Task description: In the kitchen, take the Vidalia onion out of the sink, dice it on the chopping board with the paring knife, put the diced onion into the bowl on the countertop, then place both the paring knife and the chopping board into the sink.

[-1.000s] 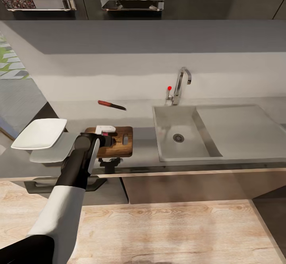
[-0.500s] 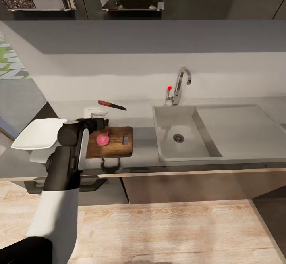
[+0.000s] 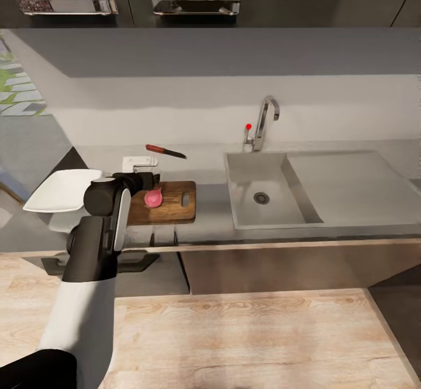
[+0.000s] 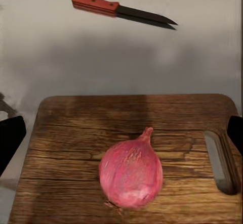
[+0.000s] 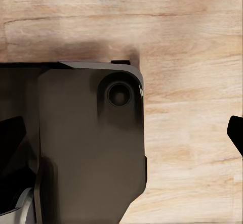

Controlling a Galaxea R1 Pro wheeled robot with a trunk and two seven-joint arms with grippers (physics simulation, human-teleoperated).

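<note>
The left gripper (image 3: 153, 179) has lifted off the chopping board (image 3: 175, 209), leaving the Vidalia onion (image 3: 154, 198) lying free on the wood. Its fingers are spread wide, pinching nothing. On the surface (image 3: 213, 202) behind the board lies the paring knife (image 3: 165, 151), untouched. Right of the board sits the sink (image 3: 263, 193). The right gripper (image 5: 126, 133) hangs over wooden floor (image 5: 192, 27), fingers spread apart.

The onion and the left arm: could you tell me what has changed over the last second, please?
The left gripper has let go of the Vidalia onion, now lying free on the chopping board, and lifted clear, jaws open. The paring knife and bowl kept their places; the camera shifted slightly.
</note>
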